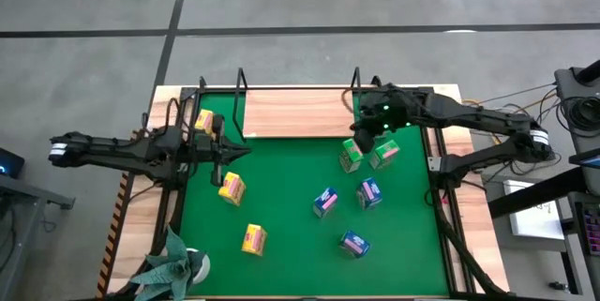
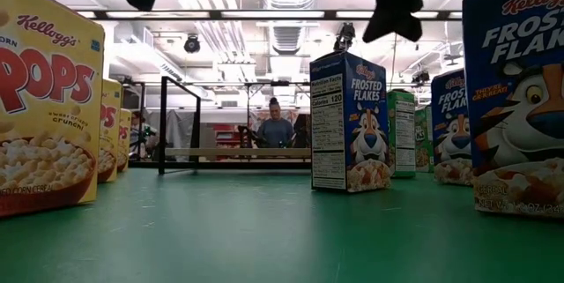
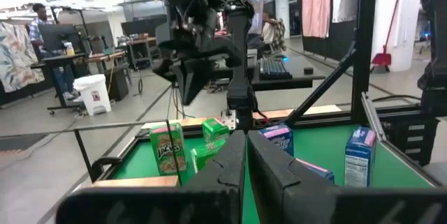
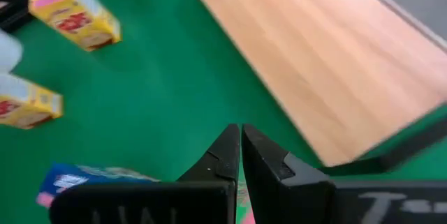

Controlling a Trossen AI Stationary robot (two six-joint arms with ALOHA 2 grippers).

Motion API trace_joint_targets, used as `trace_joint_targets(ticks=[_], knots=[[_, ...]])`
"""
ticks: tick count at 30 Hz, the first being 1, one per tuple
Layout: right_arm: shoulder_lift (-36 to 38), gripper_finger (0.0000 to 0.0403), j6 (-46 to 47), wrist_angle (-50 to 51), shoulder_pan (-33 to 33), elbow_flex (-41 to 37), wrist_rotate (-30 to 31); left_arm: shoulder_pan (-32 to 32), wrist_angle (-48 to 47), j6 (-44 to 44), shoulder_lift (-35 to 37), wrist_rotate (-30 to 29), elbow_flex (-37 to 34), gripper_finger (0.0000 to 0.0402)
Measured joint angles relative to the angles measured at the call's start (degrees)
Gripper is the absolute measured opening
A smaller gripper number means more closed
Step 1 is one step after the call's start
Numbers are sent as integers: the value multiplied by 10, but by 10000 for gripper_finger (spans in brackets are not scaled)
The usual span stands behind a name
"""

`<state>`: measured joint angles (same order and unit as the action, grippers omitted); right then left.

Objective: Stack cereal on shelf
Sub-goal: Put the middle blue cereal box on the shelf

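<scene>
Yellow boxes: three, on the green mat at 9 o'clock.
Green boxes: two clear, maybe a third hidden under the arm.
Blue boxes: three, around 4 o'clock.
Shelf: at 12 o'clock, bare.
Left gripper: clenched, empty.
Right gripper: clenched, empty, above the green boxes.

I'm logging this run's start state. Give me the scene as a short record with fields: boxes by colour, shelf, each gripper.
yellow boxes: three on the left of the green mat, one by the left arm, others and nearer the front
green boxes: clustered under the right arm
blue boxes: three right of centre, e.g.
shelf: wooden shelf at the mat's far edge, no box on it
left gripper: shut, empty
right gripper: shut, empty, above the green boxes
</scene>
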<state>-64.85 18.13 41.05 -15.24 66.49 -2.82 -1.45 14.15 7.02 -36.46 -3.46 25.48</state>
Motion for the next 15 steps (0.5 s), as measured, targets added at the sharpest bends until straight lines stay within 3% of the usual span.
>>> trace_joint_targets(ticks=[8, 15], knots=[[-33, 9, 7, 8, 98, 27, -1, 0, 5, 0, -18, 0, 1, 0], [-48, 9, -51, 11, 201, 26, -4, 0, 27, 2, -17, 0, 1, 0]])
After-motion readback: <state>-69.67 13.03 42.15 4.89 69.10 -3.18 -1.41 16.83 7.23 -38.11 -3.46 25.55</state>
